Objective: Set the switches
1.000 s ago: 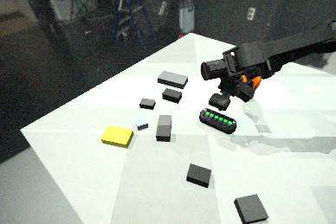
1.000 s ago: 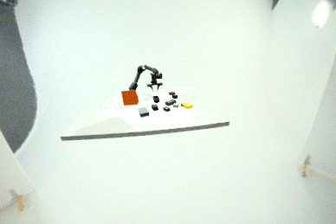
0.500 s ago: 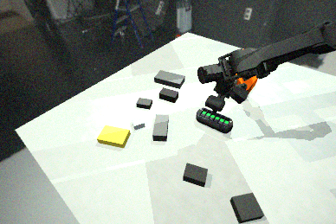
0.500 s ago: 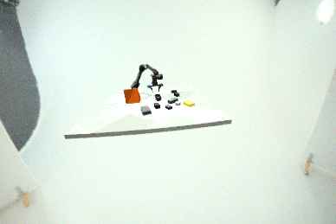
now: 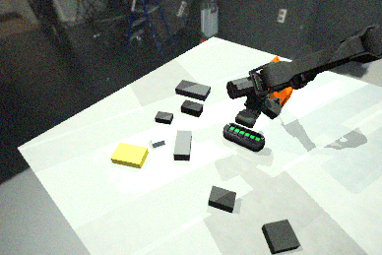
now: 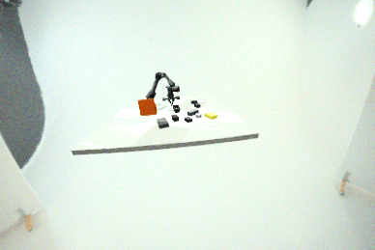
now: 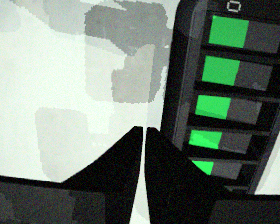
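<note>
The dark grey controller unit (image 5: 241, 139) sits on its base on the white bench, its row of green and dark rocker switches facing up. It also shows in the wrist view (image 7: 226, 95), at the right, with five switches in sight. My gripper (image 5: 247, 116) is shut and empty. It hangs just above and beside the unit's far end. In the wrist view the closed fingertips sit to the left of the unit's edge, over bare bench. The label on the underside is hidden. From the exterior view the arm (image 6: 170, 95) is small and far off.
Several dark grey blocks lie around: a flat one (image 5: 192, 90), small ones (image 5: 191, 107) (image 5: 163, 117), a long grey one (image 5: 182, 145), two near the front (image 5: 222, 198) (image 5: 281, 235). A yellow block (image 5: 129, 155) lies at the left. An orange box (image 5: 282, 94) stands behind the gripper.
</note>
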